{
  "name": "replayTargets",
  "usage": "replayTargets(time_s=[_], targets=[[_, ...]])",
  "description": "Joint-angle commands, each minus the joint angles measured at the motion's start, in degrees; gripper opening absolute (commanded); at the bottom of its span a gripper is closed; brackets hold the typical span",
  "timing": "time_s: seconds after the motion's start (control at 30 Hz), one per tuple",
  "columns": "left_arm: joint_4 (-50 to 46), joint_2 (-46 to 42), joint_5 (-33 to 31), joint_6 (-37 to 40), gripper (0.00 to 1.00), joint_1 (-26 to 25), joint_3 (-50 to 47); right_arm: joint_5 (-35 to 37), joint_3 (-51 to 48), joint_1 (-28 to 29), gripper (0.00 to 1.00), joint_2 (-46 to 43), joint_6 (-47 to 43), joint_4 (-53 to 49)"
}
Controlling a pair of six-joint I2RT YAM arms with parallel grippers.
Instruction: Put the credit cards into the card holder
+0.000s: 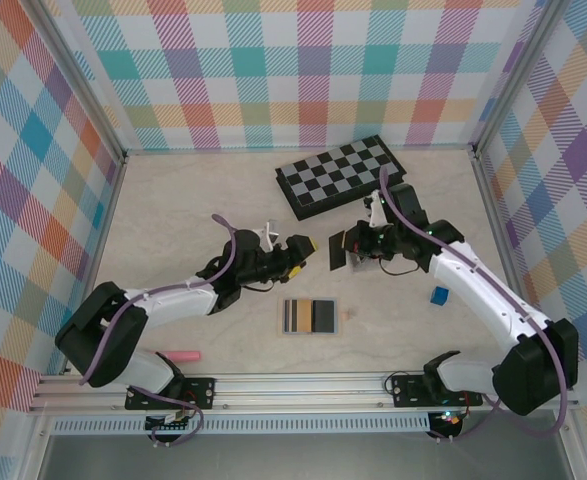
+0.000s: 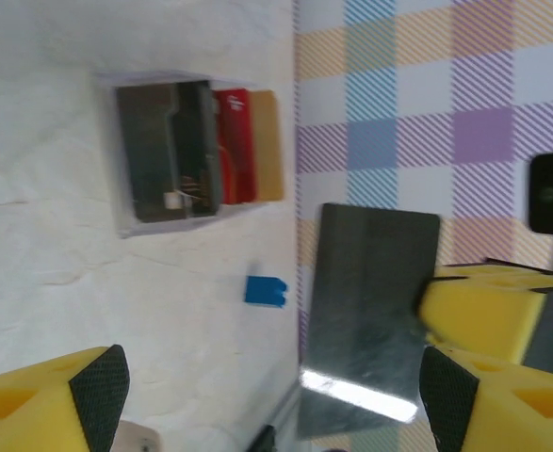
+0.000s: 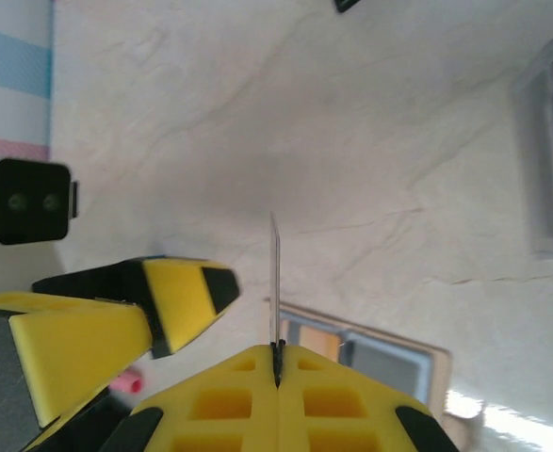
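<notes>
My right gripper is shut on a dark grey credit card, holding it upright above the table. In the right wrist view the card shows edge-on, rising from the closed fingers. My left gripper faces it, open; in the left wrist view the card stands between its spread fingers, close to the right one. The tan card holder lies open on the table just in front of both grippers, grey pockets up. A red credit card and others lie in a small tray.
A chessboard lies at the back. A small blue block sits to the right of the card holder, and a pink pen lies near the front left. Plaid walls close in the table.
</notes>
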Motion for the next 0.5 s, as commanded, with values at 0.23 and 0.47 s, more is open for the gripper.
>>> replayTargets(time_s=[0.23,0.47], targets=[[15.52,5.11,6.95,-6.48,0.63,0.57,1.34,-14.07,-5.61,-2.97,0.01,-2.47,9.3,10.82],[18.94,5.14,8.0,-7.99,0.28,0.53,0.52,-19.23,-8.21,-5.03,0.02,-1.35,12.17,16.48]])
